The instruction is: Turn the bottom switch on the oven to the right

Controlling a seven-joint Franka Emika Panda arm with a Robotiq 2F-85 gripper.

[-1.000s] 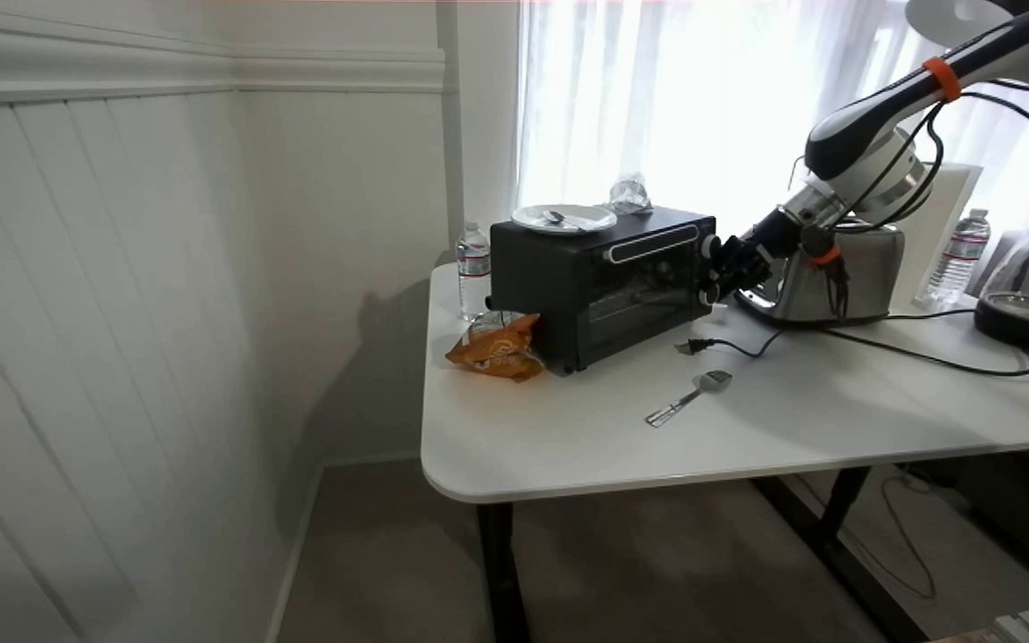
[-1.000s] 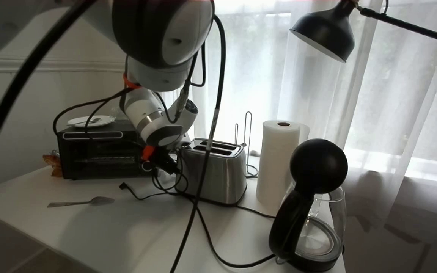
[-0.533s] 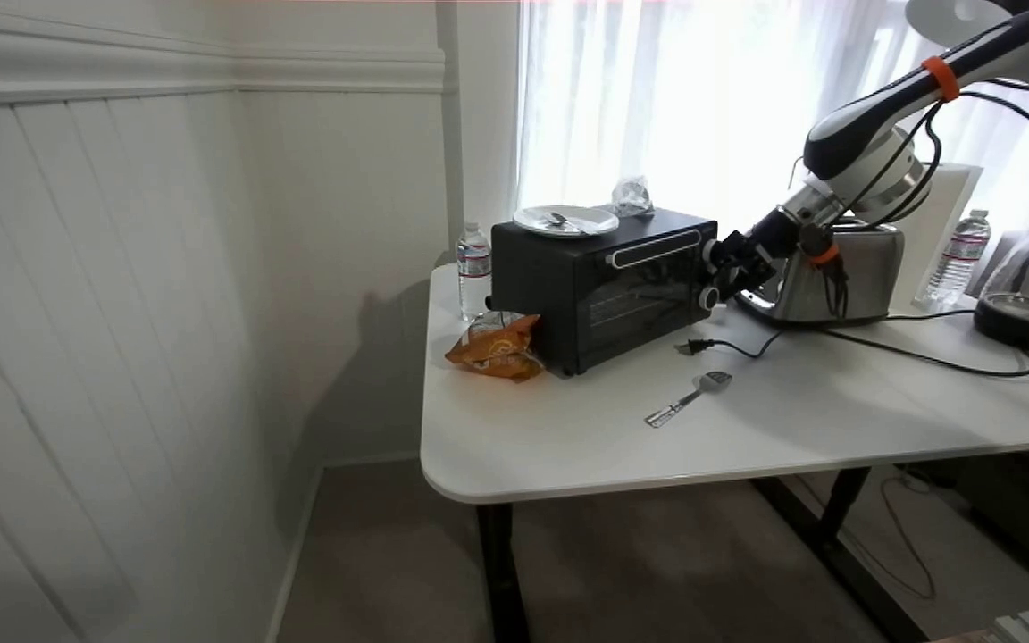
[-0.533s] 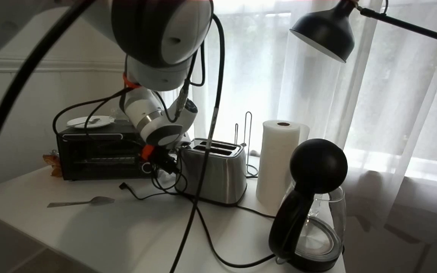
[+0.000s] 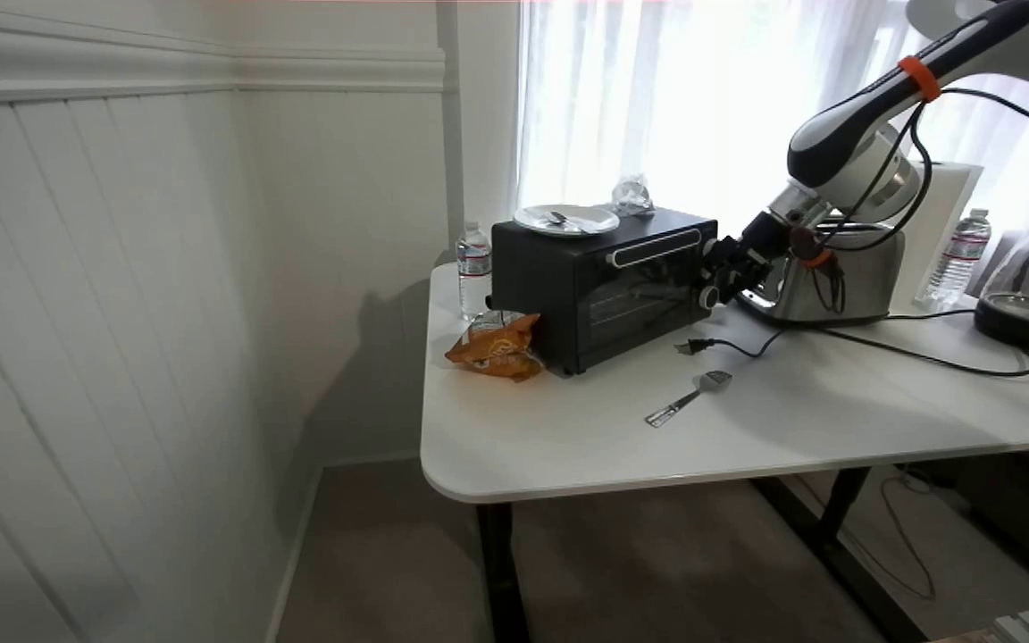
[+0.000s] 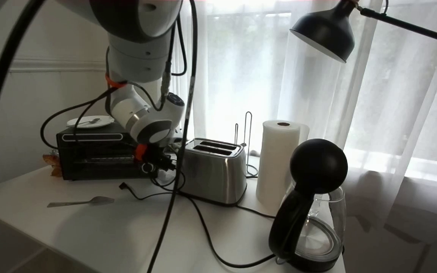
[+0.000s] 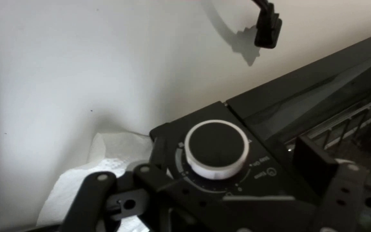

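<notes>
The black oven (image 5: 599,295) stands on the table, its front with round switches at one end. Its bottom switch (image 7: 216,148), a dark disc with a silver rim and timer markings around it, fills the middle of the wrist view. In both exterior views the bottom switch (image 5: 708,297) shows beside the gripper's lower side. My gripper (image 7: 237,158) is open: the fingers (image 7: 314,161) stand wide on either side of the switch, and I see a gap to each. In an exterior view the gripper (image 5: 729,268) is close in front of the switch panel. The switch's pointer mark is hard to make out.
A steel toaster (image 6: 214,170) stands close beside the gripper. A plug and cable (image 5: 702,345) and a slotted spoon (image 5: 693,397) lie in front of the oven. A plate (image 5: 565,220) rests on the oven top; an orange bag (image 5: 497,348) leans near its side. A kettle (image 6: 309,227) stands farther along.
The gripper has come off the bottom switch, which shows more fully. The oven shifted slightly as it did. Over the last half second the arm has moved left in both exterior views.
</notes>
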